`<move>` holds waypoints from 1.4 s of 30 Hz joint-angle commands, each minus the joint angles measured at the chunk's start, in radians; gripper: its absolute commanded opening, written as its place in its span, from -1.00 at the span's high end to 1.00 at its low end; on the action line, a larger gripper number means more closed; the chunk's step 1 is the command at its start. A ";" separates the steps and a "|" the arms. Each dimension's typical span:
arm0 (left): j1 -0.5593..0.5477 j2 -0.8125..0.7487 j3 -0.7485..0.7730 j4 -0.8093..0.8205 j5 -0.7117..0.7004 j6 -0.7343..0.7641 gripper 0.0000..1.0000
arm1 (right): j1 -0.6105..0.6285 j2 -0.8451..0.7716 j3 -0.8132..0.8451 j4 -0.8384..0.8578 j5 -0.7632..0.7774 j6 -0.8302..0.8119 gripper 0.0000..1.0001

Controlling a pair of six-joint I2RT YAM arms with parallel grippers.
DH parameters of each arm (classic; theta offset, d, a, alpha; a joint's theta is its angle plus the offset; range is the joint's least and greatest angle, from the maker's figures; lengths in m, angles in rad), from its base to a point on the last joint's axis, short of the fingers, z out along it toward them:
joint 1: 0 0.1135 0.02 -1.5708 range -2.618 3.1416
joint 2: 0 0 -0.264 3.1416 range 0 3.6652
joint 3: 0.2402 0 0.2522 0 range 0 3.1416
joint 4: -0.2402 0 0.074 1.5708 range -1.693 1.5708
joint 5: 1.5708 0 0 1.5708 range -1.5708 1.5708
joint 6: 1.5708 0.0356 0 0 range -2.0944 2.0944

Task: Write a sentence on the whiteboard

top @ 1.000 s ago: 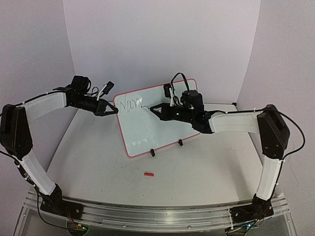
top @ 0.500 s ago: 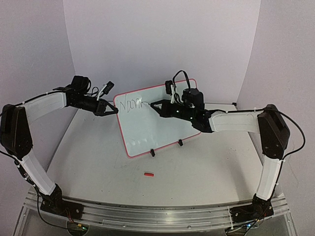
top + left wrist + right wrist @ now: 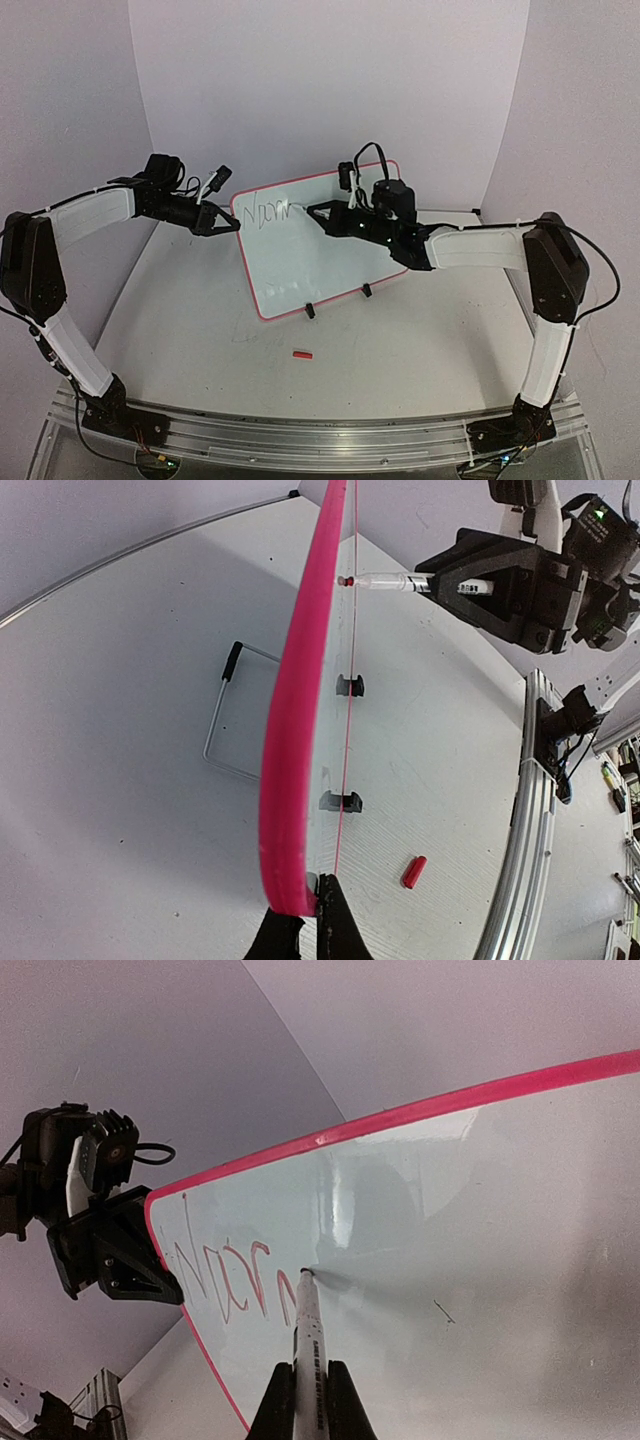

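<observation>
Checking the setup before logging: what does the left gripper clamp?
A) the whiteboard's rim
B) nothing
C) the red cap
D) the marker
A: the left gripper is shut on the pink rim of the whiteboard, while the right gripper holds the marker.

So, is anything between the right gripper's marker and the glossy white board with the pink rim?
Nothing visible. The thin white marker in the right gripper has its tip on the pink-rimmed white board, beside the written letters.
</observation>
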 commanded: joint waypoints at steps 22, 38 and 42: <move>-0.023 -0.012 -0.001 -0.023 -0.045 0.086 1.00 | -0.025 -0.103 -0.131 0.063 0.000 0.028 1.00; -0.024 -0.012 -0.001 -0.025 -0.047 0.087 1.00 | -0.111 -0.119 -0.133 0.127 -0.144 0.080 1.00; -0.024 -0.009 -0.001 -0.025 -0.049 0.087 1.00 | -0.125 -0.090 -0.118 0.169 -0.167 0.111 1.00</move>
